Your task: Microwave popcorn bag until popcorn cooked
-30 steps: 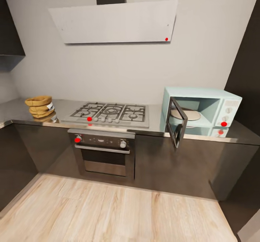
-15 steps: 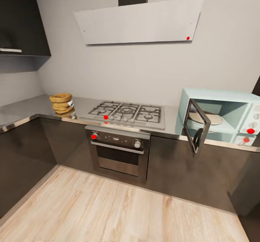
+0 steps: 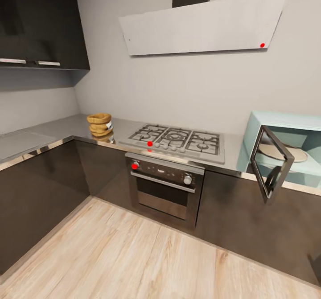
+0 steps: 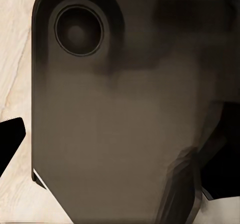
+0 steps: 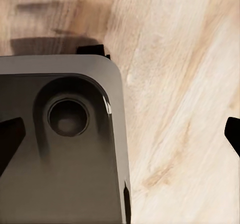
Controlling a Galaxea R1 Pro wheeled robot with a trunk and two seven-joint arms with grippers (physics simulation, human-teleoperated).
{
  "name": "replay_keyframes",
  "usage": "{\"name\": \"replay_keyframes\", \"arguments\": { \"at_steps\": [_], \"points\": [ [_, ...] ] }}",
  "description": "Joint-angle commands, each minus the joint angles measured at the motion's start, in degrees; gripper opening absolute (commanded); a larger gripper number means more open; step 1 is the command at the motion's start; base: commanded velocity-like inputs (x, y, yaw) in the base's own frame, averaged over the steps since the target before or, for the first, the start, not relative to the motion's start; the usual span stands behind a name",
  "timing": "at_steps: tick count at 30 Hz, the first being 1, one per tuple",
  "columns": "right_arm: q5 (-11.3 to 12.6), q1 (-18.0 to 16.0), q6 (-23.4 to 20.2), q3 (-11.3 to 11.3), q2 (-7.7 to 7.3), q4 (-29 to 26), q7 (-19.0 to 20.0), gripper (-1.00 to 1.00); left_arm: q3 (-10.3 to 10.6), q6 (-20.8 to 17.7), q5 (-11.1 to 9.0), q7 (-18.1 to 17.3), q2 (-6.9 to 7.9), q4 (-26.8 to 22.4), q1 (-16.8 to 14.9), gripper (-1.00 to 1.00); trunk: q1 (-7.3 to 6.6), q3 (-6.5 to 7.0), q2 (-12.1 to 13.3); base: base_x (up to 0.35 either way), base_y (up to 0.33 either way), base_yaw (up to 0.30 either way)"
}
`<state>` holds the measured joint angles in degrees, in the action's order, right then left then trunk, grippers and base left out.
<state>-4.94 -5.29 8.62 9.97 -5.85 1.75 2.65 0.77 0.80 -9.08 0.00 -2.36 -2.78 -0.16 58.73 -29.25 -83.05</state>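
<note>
Nearest to us is the wood floor (image 3: 147, 263), which both wrist views look down on past the dark base (image 5: 60, 149); in the right wrist view a black fingertip (image 5: 10, 136) sits at one edge and another at the far edge, so we read the right gripper (image 5: 120, 136) as apart, while for the left gripper we see just one dark tip (image 4: 10, 136) and cannot tell. We judge we are still on the approach, with nothing picked up. To do this step well we should steer toward the left stretch of the countertop (image 3: 49, 132), stop square to the bag (image 3: 100, 124) with the cabinets (image 3: 40, 187) just short of our base, and only then raise an arm, coming at the bag from the side so its soft folds are not crushed. Past the floor stands one oven (image 3: 165, 187), with one hob (image 3: 178, 139) above it showing three burner grates. Counting on: one bag, on the countertop left of the hob; one microwave (image 3: 263, 125) at the right, its door (image 3: 271, 163) swung open and one turntable (image 3: 285, 153) inside; one hood (image 3: 205, 22) on the wall.
</note>
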Motion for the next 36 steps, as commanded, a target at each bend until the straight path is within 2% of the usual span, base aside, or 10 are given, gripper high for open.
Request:
{"name": "replay_keyframes", "arguments": {
  "at_steps": [1,14,19,36],
  "points": [
    [-0.5,-0.1,0.4,0.5,-0.03,0.2,0.1,1.00,0.1,0.1,-0.5,0.0,-0.01,0.0,0.0,1.00,0.00,-0.05,0.0,0.000,0.000,0.269],
    [-0.5,-0.1,0.3,0.5,0.07,0.2,-0.1,1.00,0.1,0.1,-0.5,0.0,-0.01,0.0,0.0,1.00,0.00,-0.05,0.0,0.000,0.000,0.269],
    [-0.5,-0.1,0.4,0.5,0.88,0.2,-1.3,1.00,0.1,0.1,-0.5,0.0,-0.01,0.0,0.0,1.00,0.00,-0.05,0.0,0.000,0.000,0.269],
    [-0.6,-0.1,0.5,0.5,0.93,0.2,-1.6,1.00,0.1,0.1,-0.5,0.0,-0.01,0.0,0.0,1.00,0.00,-0.05,0.0,0.000,0.000,0.270]
  ]
}}
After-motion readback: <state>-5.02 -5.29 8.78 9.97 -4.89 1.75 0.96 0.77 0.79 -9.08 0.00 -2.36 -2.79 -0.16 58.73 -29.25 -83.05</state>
